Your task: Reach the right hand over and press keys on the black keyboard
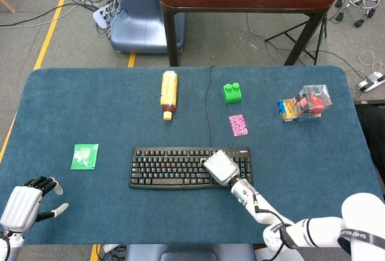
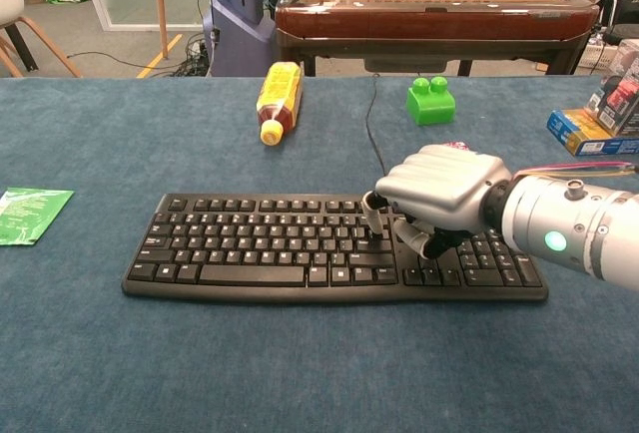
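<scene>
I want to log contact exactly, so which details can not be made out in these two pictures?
- Head view: the keys under the right hand on the flat black plastic keyboard; the hand's back covers them.
- Chest view: whether a fingertip really depresses a key; curled fingers hide it.
- Both views: key legends, too small.
- Chest view: the left hand, outside the frame.
</scene>
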`<control>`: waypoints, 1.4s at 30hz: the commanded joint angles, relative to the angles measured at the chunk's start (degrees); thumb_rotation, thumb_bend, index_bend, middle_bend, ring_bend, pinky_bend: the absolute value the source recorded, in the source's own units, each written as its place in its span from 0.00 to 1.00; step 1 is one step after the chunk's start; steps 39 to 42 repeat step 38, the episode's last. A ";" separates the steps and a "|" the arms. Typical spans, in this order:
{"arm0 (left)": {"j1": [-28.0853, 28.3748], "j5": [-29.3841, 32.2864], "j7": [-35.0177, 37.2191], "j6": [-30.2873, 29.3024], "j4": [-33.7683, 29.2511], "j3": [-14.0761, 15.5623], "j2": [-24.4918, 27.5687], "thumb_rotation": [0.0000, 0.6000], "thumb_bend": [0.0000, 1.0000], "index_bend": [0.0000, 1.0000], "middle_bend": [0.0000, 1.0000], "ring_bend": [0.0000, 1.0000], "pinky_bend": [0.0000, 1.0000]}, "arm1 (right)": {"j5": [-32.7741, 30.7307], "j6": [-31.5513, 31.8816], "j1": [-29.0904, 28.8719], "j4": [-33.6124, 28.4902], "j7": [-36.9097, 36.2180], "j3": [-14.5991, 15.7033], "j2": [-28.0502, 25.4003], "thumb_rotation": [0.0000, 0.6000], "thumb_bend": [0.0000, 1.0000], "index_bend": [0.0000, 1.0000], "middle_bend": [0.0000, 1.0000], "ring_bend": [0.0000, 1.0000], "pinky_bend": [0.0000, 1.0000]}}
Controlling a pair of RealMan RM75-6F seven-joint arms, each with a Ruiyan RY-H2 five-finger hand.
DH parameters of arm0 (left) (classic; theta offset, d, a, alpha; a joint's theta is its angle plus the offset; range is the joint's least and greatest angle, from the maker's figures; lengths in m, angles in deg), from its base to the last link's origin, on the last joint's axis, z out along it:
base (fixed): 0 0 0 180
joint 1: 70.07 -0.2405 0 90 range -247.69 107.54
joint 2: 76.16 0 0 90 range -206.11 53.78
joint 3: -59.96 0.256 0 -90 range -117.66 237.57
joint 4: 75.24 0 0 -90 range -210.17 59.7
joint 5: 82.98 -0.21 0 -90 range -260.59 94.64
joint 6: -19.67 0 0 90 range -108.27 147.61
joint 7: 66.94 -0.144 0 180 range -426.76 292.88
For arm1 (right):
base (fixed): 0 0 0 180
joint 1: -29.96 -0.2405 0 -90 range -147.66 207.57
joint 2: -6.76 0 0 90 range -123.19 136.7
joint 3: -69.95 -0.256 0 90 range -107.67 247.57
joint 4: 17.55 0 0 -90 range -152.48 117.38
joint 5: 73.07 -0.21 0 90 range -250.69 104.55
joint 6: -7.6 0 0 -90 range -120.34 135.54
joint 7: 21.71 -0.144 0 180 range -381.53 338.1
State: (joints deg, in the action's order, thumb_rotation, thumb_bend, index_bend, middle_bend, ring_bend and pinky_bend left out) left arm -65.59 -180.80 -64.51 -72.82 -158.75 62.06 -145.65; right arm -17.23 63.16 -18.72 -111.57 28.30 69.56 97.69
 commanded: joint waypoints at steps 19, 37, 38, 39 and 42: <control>-0.06 -0.96 -1.47 -0.45 -0.33 0.19 -0.48 1.00 0.08 0.60 0.55 0.43 0.53 | 12.69 20.79 14.09 -16.77 0.12 9.02 -20.36 1.00 0.66 0.38 0.48 0.40 0.64; 0.12 -2.56 -1.78 -1.74 -1.12 0.02 -0.90 1.00 0.08 0.60 0.55 0.43 0.53 | 22.34 35.72 33.87 -12.29 -18.82 12.72 -26.58 1.00 0.65 0.39 0.46 0.38 0.57; 0.15 -2.64 -1.85 -1.71 -1.07 0.04 -0.99 1.00 0.08 0.60 0.55 0.43 0.53 | 22.25 35.34 34.10 -11.95 -19.62 12.48 -26.79 1.00 0.65 0.39 0.46 0.38 0.57; 0.15 -2.64 -1.85 -1.71 -1.07 0.04 -0.99 1.00 0.08 0.60 0.55 0.43 0.53 | 22.25 35.34 34.10 -11.95 -19.62 12.48 -26.79 1.00 0.65 0.39 0.46 0.38 0.57; 0.15 -2.64 -1.85 -1.71 -1.07 0.04 -0.99 1.00 0.08 0.60 0.55 0.43 0.53 | 22.25 35.34 34.10 -11.95 -19.62 12.48 -26.79 1.00 0.65 0.39 0.46 0.38 0.57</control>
